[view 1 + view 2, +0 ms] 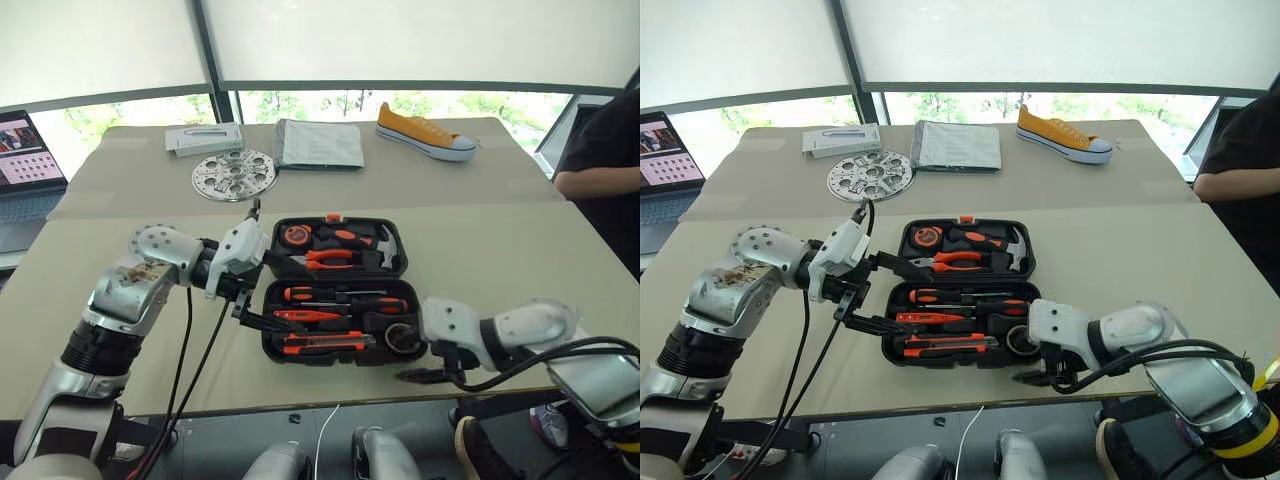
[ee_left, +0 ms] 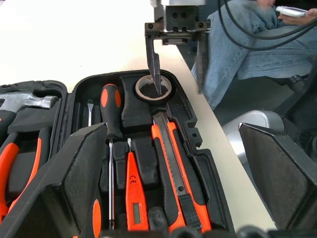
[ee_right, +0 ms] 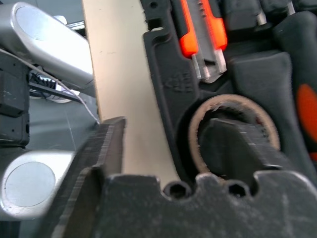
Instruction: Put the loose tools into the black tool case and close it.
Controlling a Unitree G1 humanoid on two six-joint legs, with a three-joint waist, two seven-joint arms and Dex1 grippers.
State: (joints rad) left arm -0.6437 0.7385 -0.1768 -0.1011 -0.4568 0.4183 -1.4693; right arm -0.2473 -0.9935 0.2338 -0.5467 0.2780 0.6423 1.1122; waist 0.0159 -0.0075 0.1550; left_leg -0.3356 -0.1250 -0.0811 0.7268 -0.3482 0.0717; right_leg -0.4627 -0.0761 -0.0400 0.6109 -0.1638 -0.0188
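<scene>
Black tool case (image 1: 335, 290) lay open on the table (image 1: 480, 250) near its front edge, lid half at twelve o'clock with hammer, pliers and tape measure, base half at six. Slotted into the base: long screwdrivers (image 1: 345, 295), tester screwdriver (image 1: 305, 316), utility knife (image 1: 325, 344), and the tape roll (image 2: 153, 88) seated in its round well at the base's four o'clock corner.

Right gripper (image 2: 176, 62) hovered over that corner with fingers apart and empty, one finger dipping into the roll's hole. Left gripper (image 1: 262, 290) sat at the case's nine o'clock edge, spread wide, holding nothing.

Likely risks: could hook the roll and drag it out of its well on withdrawal, given that finger inside the ring; could jam the lid on closing if a tool sat proud.

Hard to tell whether that finger touched the roll. Second screwdriver partly masked by the left finger in the left wrist view. Orange latch barely made out at the lid's far edge.
</scene>
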